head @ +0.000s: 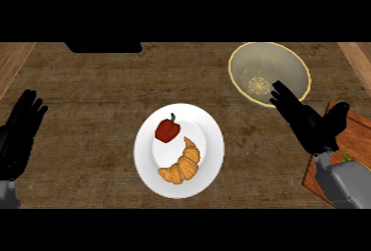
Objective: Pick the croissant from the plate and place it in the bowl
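A golden croissant [183, 163] lies on the lower right part of a white plate [210, 127] in the middle of the counter. A red bell pepper [168, 130] sits on the same plate, just above the croissant. The bowl [264, 66], beige with a yellow rim and a pattern inside, stands at the upper right. My right hand [311, 125] is open, fingers straight, raised to the right of the plate; its fingertips overlap the bowl's lower rim. At the left edge my left hand [18, 137] rests open, fingers up, holding nothing.
A brown wooden board [357, 137] lies at the right edge, partly under my right forearm, with a small green item on it. A dark object [103, 47] sits at the counter's far edge, upper left. Wooden strips border the counter's left and right sides.
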Motion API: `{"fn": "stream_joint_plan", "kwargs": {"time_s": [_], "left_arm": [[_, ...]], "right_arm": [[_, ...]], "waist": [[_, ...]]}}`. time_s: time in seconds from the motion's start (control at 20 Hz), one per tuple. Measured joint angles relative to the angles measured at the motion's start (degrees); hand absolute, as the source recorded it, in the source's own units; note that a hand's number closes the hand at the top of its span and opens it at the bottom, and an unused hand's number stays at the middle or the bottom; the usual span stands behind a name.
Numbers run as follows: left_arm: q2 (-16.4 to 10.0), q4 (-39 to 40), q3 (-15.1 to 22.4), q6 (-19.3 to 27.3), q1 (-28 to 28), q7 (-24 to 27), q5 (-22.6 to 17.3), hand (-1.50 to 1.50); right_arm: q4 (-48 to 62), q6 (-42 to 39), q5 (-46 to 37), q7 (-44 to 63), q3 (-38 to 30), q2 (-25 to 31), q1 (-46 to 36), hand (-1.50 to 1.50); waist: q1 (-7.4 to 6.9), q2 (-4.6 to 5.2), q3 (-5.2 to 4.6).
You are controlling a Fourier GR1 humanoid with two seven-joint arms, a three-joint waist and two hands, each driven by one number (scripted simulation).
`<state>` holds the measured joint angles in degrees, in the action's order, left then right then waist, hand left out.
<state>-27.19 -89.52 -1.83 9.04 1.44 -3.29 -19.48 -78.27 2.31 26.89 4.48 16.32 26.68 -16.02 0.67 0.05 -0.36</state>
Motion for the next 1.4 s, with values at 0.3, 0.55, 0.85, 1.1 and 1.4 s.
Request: {"fn": "stream_joint_plan", "kwargs": {"time_s": [0.3, 0.55, 0.85, 1.1, 1.4], "left_arm": [[-0.4, -1.7, 2.8, 4.7, 4.5, -0.5, 8.3, 0.0], [-0.3, -2.2, 4.9, 6.4, 5.6, -1.7, 11.8, 0.0], [1.3, -1.9, 7.6, 7.6, 9.1, -4.7, 15.5, 0.0], [2.3, -1.5, 8.2, 7.7, 9.5, -4.8, 16.5, 0.0], [3.2, -1.5, 8.8, 7.8, 10.2, -5.5, 17.5, 0.0]], "right_arm": [[-2.2, -1.1, 1.1, -10.9, -0.5, -7.7, 3.3, 1.5], [-0.1, 12.1, -6.1, -20.3, -4.1, -10.1, 10.0, -1.5], [-5.9, 13.3, -14.2, -30.2, 0.6, -10.0, 17.3, -1.5], [-14.5, 14.6, -22.4, -20.0, 5.4, -3.2, 18.4, -1.5], [-21.3, 12.1, -31.1, 1.1, 10.6, 3.2, 11.4, -1.5]], "waist": [[-0.01, -0.04, 0.43], [1.65, -0.2, 0.39], [0.62, -0.21, 0.37], [0.07, -0.27, 0.25], [-0.82, -0.22, 0.15]]}}
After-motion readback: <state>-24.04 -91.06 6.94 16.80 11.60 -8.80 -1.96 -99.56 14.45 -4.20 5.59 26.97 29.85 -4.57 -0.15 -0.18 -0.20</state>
